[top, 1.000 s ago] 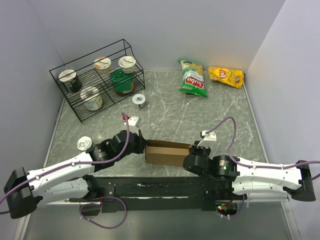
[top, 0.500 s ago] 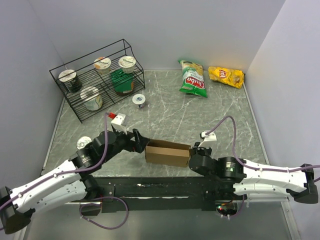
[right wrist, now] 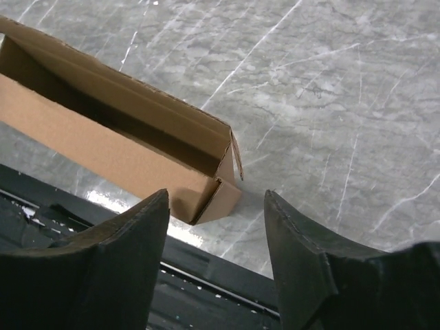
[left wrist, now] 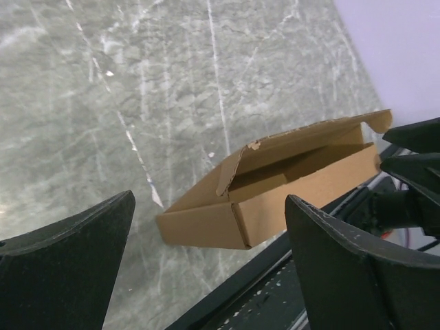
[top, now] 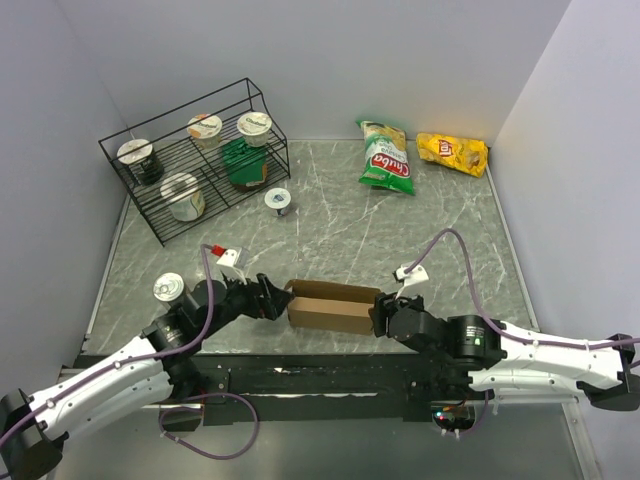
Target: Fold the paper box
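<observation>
Bright, even light washed the marbled desk [top: 340,220], shadows soft; in both wrist views the near fingers [left wrist: 344,275] loomed dark and blurred.

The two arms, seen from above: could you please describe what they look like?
The left arm and right arm have white links, black joints and a looping purple cable each. The left claw and right claw have black, wedge-shaped fingers.

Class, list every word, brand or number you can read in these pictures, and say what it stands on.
Nothing reads clearly.
Green chip bag: white script on red, too blurred.
Yellow chip bag: red logo, too small.
Cups in the wire rack: labels blurred.
Paper box: no print.
</observation>
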`<state>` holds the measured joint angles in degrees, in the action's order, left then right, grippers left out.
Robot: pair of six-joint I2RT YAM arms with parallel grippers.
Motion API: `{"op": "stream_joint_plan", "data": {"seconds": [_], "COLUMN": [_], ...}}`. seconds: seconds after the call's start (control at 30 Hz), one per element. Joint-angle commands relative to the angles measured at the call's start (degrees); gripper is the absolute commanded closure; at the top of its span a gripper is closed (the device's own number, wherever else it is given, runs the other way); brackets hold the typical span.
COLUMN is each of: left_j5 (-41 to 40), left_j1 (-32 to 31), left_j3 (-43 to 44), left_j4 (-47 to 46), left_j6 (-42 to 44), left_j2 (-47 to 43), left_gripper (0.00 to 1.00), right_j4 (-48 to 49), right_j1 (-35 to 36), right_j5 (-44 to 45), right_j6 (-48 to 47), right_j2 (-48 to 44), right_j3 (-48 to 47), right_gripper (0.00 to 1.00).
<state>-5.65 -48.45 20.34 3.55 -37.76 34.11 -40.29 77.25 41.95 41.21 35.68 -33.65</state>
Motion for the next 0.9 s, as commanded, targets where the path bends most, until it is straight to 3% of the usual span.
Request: {"op": "stream_joint_plan", "data": {"seconds": [0.0, 0.17, 0.2, 0.23, 0.43, 0.53, 0.63, 0.67, 0.87], "left_j5": [3.2, 3.9, 3.9, 4.0, 5.2, 4.9, 4.8, 5.2, 7.3], "left_j1": [0.4, 0.4, 0.4, 0.4, 0.5, 0.6, 1.3, 1.7, 6.1], "left_j3": [-2.6, -2.8, -2.8, -2.8, -2.6, -2.5, -1.7, -1.3, 0.2], "left_j4": [-7.7, -9.1, -9.1, -8.9, -7.8, -6.3, -4.3, -3.8, 0.0], "left_j6": [-3.8, -4.4, -4.4, -4.4, -4.6, -4.7, -4.5, -4.1, -3.4], "left_j2": [0.0, -0.3, -0.7, -0.8, -1.8, -3.2, -4.2, -4.4, -4.0], "left_gripper": [0.04, 0.04, 0.04, 0.04, 0.04, 0.04, 0.04, 0.04, 0.04], "right_j4": [-1.6, -3.0, -2.3, -0.9, 3.0, 3.2, 6.6, 7.2, 8.2], "right_j1": [0.1, 0.1, 0.1, 0.1, -1.5, -6.8, -14.1, -16.9, -19.2], "right_j5": [-0.1, -1.3, -2.0, -3.4, -17.5, -26.5, -40.7, -41.7, -53.2], "right_j6": [-3.2, -8.1, -12.5, -15.1, -34.9, -43.6, -49.0, -50.0, -57.5], "right_j2": [-0.7, -0.8, -1.0, -1.2, 3.7, 10.5, 15.6, 17.9, 28.4], "right_j3": [-3.3, -7.3, -8.7, -9.6, -17.4, -20.8, -21.9, -22.6, -27.9], "right_gripper": [0.33, 0.18, 0.16, 0.01, 0.00, 0.00, 0.00, 0.00, 0.00]}}
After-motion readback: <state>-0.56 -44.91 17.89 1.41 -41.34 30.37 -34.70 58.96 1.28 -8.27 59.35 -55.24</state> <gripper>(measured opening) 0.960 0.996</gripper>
